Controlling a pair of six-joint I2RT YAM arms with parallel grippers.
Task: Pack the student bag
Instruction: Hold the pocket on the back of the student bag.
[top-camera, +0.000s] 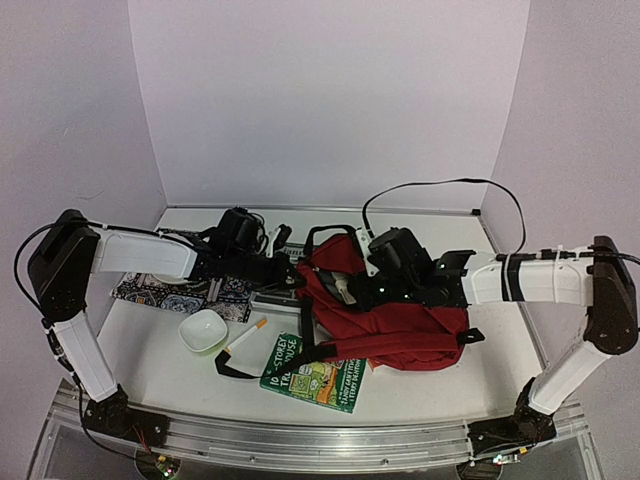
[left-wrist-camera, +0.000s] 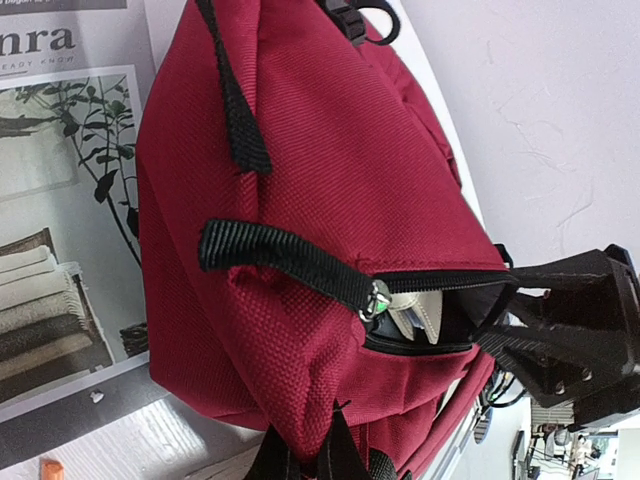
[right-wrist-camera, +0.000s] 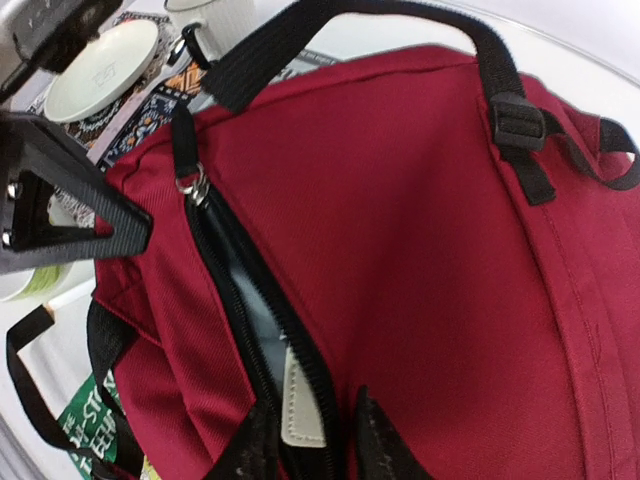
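While the red backpack (top-camera: 410, 325) lies right of the table's (top-camera: 450, 395) middle, its zipper (right-wrist-camera: 235, 300) partly open, the left claw (left-wrist-camera: 305, 458) pinches a fold of its fabric. The right claw's (right-wrist-camera: 315, 440) 2 fingers straddle the zipper's edge; whether they clamp it, I cannot tell.

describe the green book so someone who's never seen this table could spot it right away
Find the red bag in the middle of the table. Just in front of it, toward the arms' bases, a book lies flat at the bag's near-left corner. It is the only green thing there, with cartoon cover art, unlike the white bowl and white marker to its left.
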